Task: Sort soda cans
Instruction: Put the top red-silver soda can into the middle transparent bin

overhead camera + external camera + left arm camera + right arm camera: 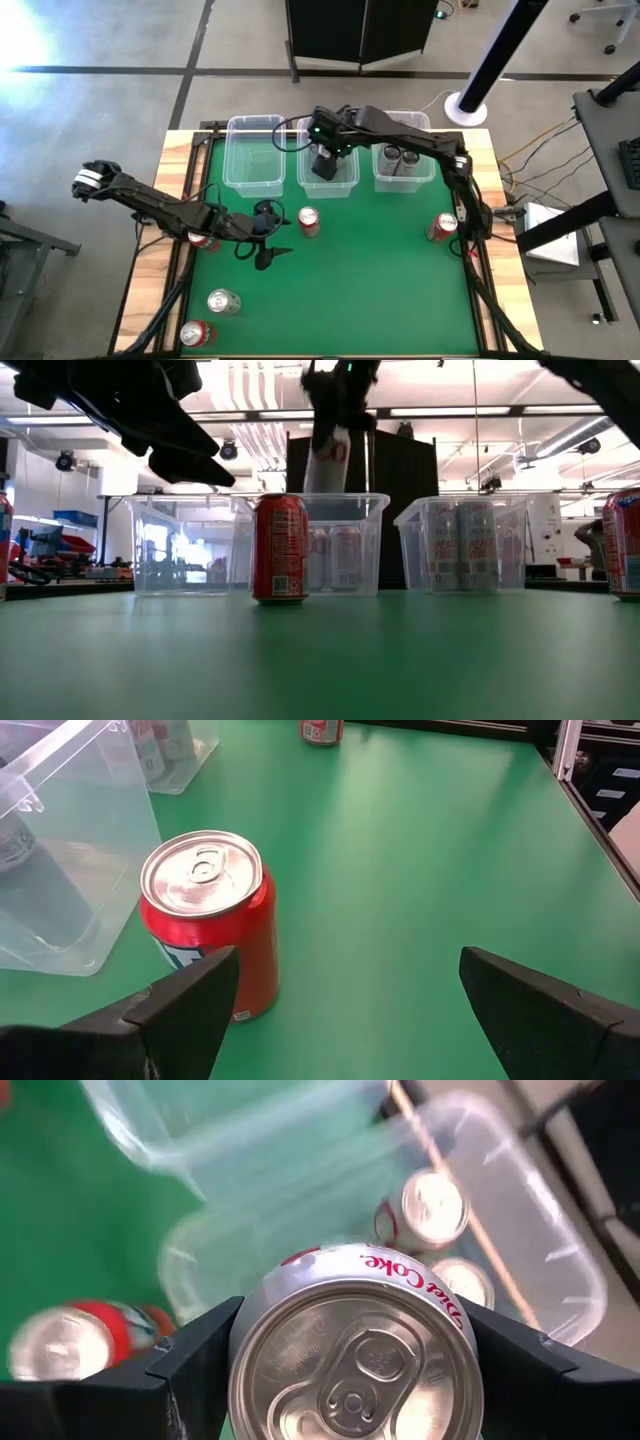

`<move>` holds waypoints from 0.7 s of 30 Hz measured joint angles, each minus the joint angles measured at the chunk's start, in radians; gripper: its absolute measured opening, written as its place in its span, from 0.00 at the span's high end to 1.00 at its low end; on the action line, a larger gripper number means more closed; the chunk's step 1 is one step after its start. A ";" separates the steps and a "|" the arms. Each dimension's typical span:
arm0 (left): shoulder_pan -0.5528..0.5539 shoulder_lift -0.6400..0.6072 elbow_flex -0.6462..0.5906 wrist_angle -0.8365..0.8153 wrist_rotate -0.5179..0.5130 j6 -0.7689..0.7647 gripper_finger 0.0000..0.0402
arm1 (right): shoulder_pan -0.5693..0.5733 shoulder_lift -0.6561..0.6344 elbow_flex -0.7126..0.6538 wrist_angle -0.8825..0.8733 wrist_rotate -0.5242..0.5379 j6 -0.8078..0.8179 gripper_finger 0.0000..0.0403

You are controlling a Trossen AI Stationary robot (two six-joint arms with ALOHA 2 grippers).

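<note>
The right gripper, clenched on a silver cylindrical Diet Coke can above the middle clear plastic bin, should lower it upright before releasing; the left gripper waits, released, beside a red can.

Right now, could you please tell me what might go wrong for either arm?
1. The right gripper holds a silver can above the middle bin, which already has cans inside; released, it may land on them and tip.
2. The left gripper, open, sits beside an upright red can; one of its fingers could knock it over.
</note>
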 joint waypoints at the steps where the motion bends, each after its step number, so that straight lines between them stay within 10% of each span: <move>1: 0.000 0.000 0.000 0.000 -0.002 0.000 0.10 | -0.006 0.019 0.004 -0.013 -0.002 -0.004 0.25; 21: 0.000 0.000 0.000 -0.021 -0.006 -0.009 0.10 | -0.088 0.168 -0.010 -0.041 -0.103 -0.002 0.24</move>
